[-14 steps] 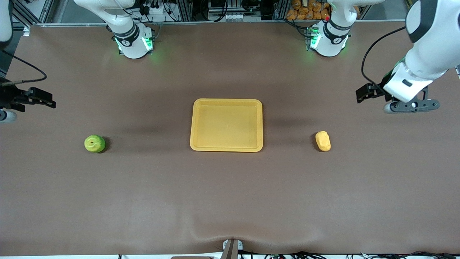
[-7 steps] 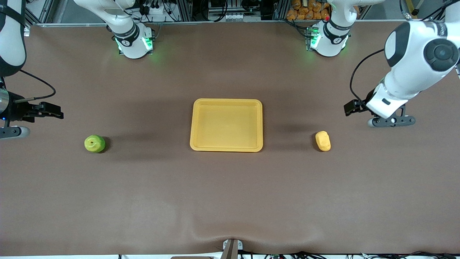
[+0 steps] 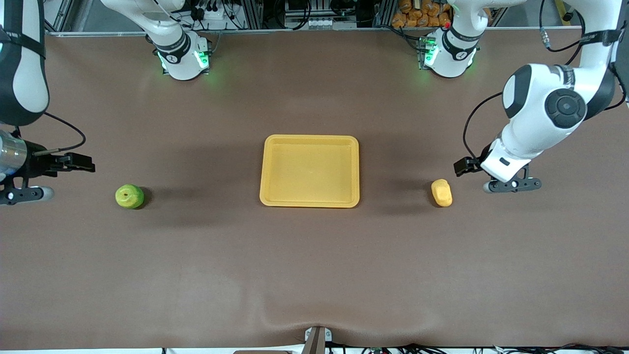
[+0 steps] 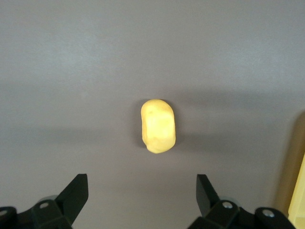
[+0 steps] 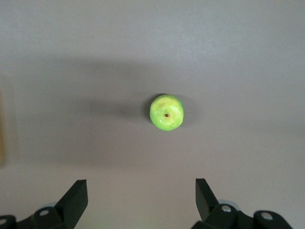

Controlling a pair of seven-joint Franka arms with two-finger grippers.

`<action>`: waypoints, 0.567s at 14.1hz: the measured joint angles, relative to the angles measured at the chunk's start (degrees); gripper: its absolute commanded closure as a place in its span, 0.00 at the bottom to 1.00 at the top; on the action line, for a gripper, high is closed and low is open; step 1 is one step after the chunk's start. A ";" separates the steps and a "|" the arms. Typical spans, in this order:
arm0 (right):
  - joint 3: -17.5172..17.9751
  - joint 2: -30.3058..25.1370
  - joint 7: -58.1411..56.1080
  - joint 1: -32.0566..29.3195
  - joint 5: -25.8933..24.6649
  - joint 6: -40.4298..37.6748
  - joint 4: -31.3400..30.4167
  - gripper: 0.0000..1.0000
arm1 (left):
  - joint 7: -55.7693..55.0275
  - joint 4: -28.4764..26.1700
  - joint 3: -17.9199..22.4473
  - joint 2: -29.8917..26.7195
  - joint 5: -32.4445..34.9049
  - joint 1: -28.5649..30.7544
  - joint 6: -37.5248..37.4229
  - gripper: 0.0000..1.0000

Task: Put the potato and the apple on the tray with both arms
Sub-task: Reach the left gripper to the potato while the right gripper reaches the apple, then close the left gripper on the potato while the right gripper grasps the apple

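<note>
Yellow tray at mid-desk, flat, rim raised, nothing in it. Apple on the brown desk toward the right arm's end, well apart from the tray, stem dimple up. Potato on the desk toward the left arm's end, also well apart from the tray, lying lengthwise toward the front camera. Both pieces about as near to that camera as the tray's nearer rim.

Desk covered in a plain brown mat, slightly rumpled at the edge nearest the front camera. Along the farthest edge, two white arm bases with green lights, then metal framing, cables and a heap of orange items.

Left claw in the air, over the desk just beside the potato on the side away from the tray, holding nothing. Right claw in the air, over the desk near the apple, likewise holding nothing.

From the left wrist view only: left claw with fingers spread wide, potato lying ahead of the gap, a sliver of tray rim at the picture's edge. From the right wrist view only: right claw fingers spread wide too, apple ahead of the gap, brown stem spot plain on top.
</note>
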 measured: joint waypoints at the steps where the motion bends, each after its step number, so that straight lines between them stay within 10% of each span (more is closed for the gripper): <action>1: 0.00 0.66 0.00 -0.01 0.00 0.23 -0.01 0.00 | 0.00 -0.75 0.00 0.74 0.00 0.00 1.68 0.00; 8: -0.14 6.25 0.00 -0.63 0.02 6.42 -1.27 0.00 | -1.18 -4.12 0.00 10.00 0.00 0.02 16.73 0.00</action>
